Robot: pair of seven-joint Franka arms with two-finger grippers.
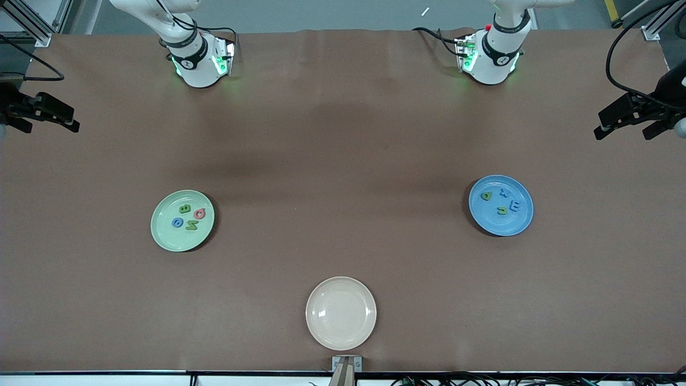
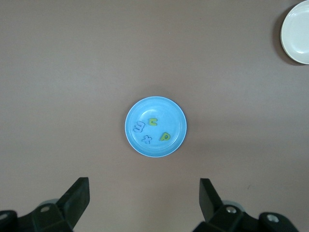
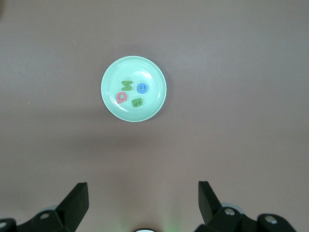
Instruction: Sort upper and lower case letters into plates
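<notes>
The pale mint green plate point(image 1: 182, 220) lies toward the right arm's end of the table and holds several letters: two green, one pink, one blue. It also shows in the right wrist view point(image 3: 133, 88). The bright blue plate point(image 1: 500, 205) lies toward the left arm's end and holds two green and two blue letters. It also shows in the left wrist view point(image 2: 155, 126). My left gripper point(image 2: 145, 193) is open and empty, high over the table by the blue plate. My right gripper point(image 3: 143, 195) is open and empty, high over the table by the green plate.
A cream-white plate point(image 1: 341, 313) with nothing in it lies near the front edge of the table, midway between the two ends. It also shows in the left wrist view point(image 2: 297, 34). The brown table point(image 1: 343, 134) bears no loose letters.
</notes>
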